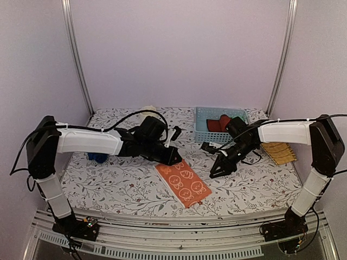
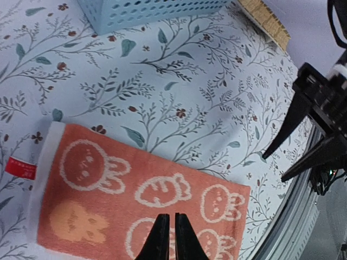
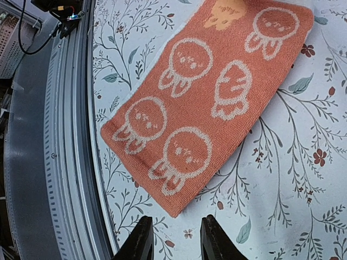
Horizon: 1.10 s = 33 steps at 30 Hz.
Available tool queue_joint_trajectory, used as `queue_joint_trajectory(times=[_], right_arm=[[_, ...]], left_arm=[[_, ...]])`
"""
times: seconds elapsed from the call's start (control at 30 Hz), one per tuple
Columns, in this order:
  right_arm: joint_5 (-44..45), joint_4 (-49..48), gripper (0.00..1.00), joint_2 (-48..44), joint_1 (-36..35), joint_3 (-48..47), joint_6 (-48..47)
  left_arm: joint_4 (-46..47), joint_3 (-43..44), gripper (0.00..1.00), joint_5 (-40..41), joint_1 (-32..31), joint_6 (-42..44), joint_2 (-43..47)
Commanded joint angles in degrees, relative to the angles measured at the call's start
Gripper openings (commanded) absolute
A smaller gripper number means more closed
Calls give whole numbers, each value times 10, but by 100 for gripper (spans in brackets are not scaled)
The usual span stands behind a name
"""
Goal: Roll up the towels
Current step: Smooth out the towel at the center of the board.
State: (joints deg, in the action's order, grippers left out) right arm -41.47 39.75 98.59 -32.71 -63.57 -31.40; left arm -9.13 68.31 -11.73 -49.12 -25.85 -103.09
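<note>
The orange-salmon towel [image 1: 183, 183] with white printed shapes lies flat and unrolled on the floral table, near the front middle. My left gripper [image 1: 176, 158] hovers at its far end. In the left wrist view the fingers are shut over the towel [image 2: 135, 200], with nothing between the left gripper's [image 2: 168, 219] tips. My right gripper [image 1: 216, 173] stands open just off the towel's right side. In the right wrist view the towel's [image 3: 206, 92] near corner lies just ahead of the right gripper's [image 3: 177, 219] empty gap. A bit of the royal blue towel [image 1: 97, 157] shows under my left arm.
A light blue basket [image 1: 199, 124] at the back holds a red roll [image 1: 216, 123]. A tan-yellow cloth [image 1: 279, 153] lies at the right edge and a cream object [image 1: 152, 110] sits at the back. The metal rail [image 1: 173, 227] runs along the table's front edge.
</note>
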Motion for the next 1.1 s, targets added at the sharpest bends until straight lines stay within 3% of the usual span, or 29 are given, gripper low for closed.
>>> queue_joint_trajectory(times=[0.0,0.37,0.57,0.7,1.07], right_arm=[[-4,-1,33,10,-2,-15,-11],[6,0,33,15,-2,-13,-14],[9,0,33,15,-2,-11,-13],[10,0,33,12,-2,-10,-13],[15,-2,33,8,-2,-6,-13]], left_arm=[[22,-38,6,-21,-56,-33,-21],[31,-82,3,-70,-127,-24,-75],[17,-85,4,-8,-145,-20,-15],[48,-82,2,-40,-170,-12,7],[80,-99,0,-84,-195,-21,-89]])
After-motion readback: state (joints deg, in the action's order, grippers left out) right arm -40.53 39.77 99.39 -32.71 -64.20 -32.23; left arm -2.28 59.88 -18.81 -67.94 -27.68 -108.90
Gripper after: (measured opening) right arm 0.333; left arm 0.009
